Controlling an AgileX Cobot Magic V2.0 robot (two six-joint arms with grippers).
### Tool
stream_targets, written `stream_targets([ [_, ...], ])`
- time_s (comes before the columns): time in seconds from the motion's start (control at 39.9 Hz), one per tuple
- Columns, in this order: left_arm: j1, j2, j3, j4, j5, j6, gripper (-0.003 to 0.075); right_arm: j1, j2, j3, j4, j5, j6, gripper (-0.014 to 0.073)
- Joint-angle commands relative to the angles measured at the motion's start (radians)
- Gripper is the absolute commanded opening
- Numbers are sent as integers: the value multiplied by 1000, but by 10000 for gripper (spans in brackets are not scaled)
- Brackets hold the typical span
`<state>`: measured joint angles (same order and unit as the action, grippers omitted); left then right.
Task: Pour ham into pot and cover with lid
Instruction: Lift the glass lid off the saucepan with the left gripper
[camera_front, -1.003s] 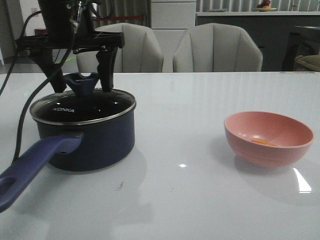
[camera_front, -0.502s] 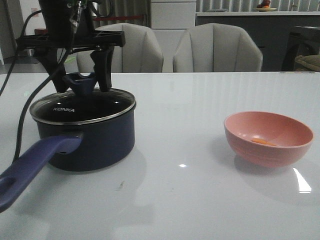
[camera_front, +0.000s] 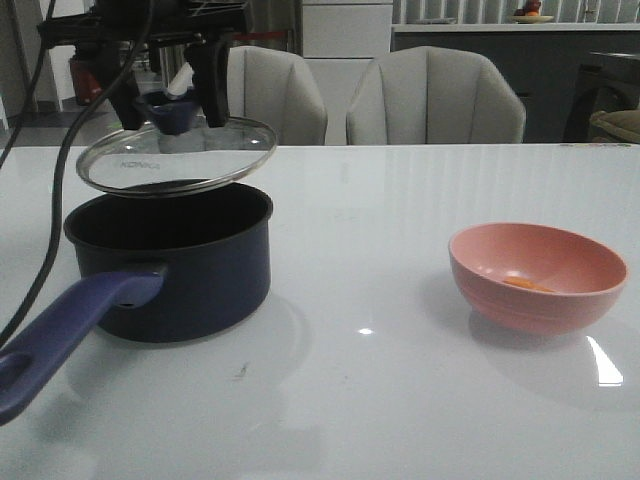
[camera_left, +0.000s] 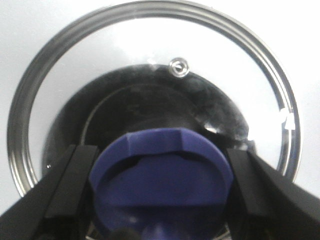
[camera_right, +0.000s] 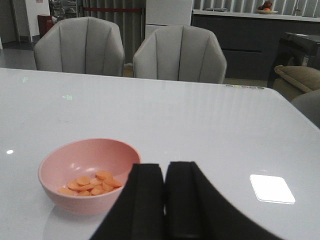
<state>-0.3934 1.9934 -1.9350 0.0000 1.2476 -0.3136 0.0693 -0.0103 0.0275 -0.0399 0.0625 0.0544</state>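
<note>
The left gripper (camera_front: 170, 108) clamps the blue notched knob (camera_left: 162, 182) of the round glass lid with metal rim (camera_front: 176, 153), holding it tilted just above the dark navy saucepan (camera_front: 170, 262). Well right of the saucepan, orange-pink ham slices (camera_right: 90, 184) lie in the pink bowl (camera_right: 89, 175). The right gripper (camera_right: 165, 200) is closed, empty, near the bowl.

We see the left gripper (camera_front: 171, 100): matte black, angular fingers (camera_front: 214, 88) beneath a flat black crossbar, black cables (camera_front: 60, 170) trailing. The right gripper (camera_right: 165, 200) shows two broad black fingers.
</note>
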Motion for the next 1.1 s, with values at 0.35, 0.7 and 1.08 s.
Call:
stream_targets([
  [0.35, 288, -219, 109, 49, 21, 147, 260, 3, -20, -5, 0, -80, -8, 146],
  [0.7, 484, -251, 427, 10, -138, 218, 260, 3, -20, -5, 0, -70, -8, 146],
  [1.08, 496, -199, 605, -42, -322, 258, 260, 3, -20, -5, 0, -68, -8, 146],
])
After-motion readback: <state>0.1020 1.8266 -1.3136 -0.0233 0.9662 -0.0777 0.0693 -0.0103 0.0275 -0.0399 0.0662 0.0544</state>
